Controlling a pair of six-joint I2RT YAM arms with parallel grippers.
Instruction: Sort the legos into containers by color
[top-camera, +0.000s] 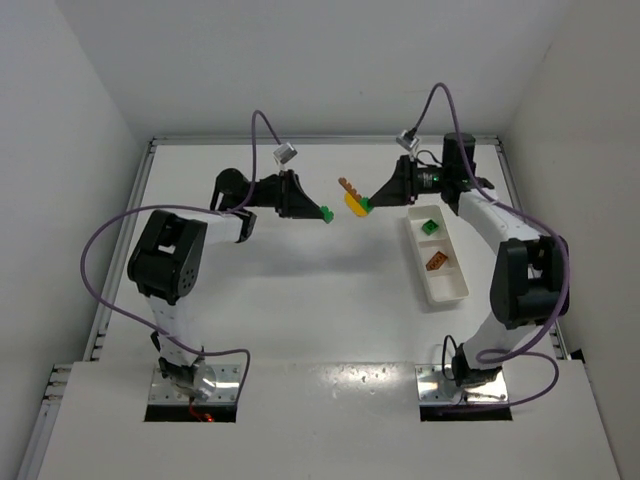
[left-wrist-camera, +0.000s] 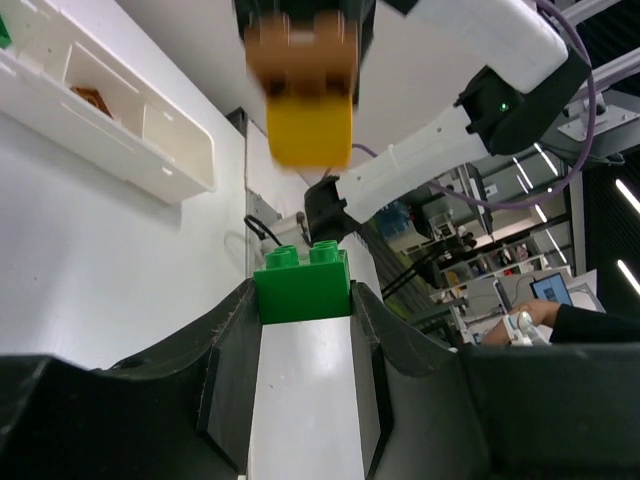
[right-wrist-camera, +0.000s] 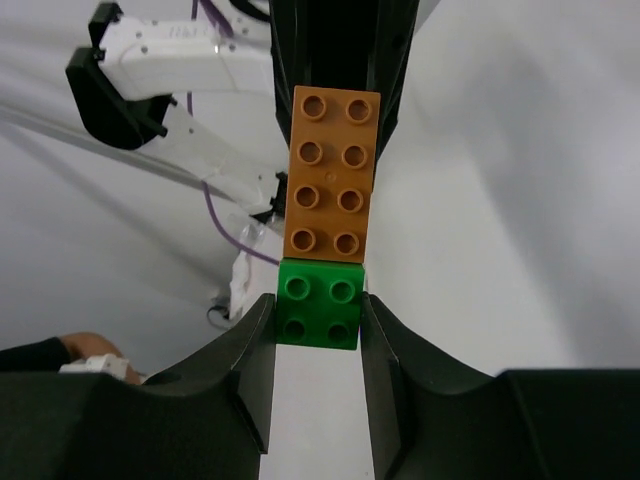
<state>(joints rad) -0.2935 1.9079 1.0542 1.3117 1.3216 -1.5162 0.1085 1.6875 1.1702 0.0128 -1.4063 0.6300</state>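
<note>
Both grippers are raised over the far middle of the table, facing each other. My left gripper (top-camera: 320, 212) (left-wrist-camera: 302, 300) is shut on a small green lego (top-camera: 326, 213) (left-wrist-camera: 302, 285). Close to its right, my right gripper (top-camera: 370, 203) (right-wrist-camera: 318, 310) is shut on another green lego (right-wrist-camera: 320, 303). That one is joined to a yellow lego (top-camera: 353, 204) (left-wrist-camera: 310, 130) and a long orange-brown lego (top-camera: 347, 186) (right-wrist-camera: 328, 175). The white tray of containers (top-camera: 446, 288) lies at the right. It holds a green lego (top-camera: 428, 226) and an orange-brown lego (top-camera: 437, 262) in separate compartments.
The tray's nearest compartment has nothing in it. White walls enclose the table on the left, back and right. Purple cables loop above both arms. The tray (left-wrist-camera: 150, 140) also shows at the upper left of the left wrist view.
</note>
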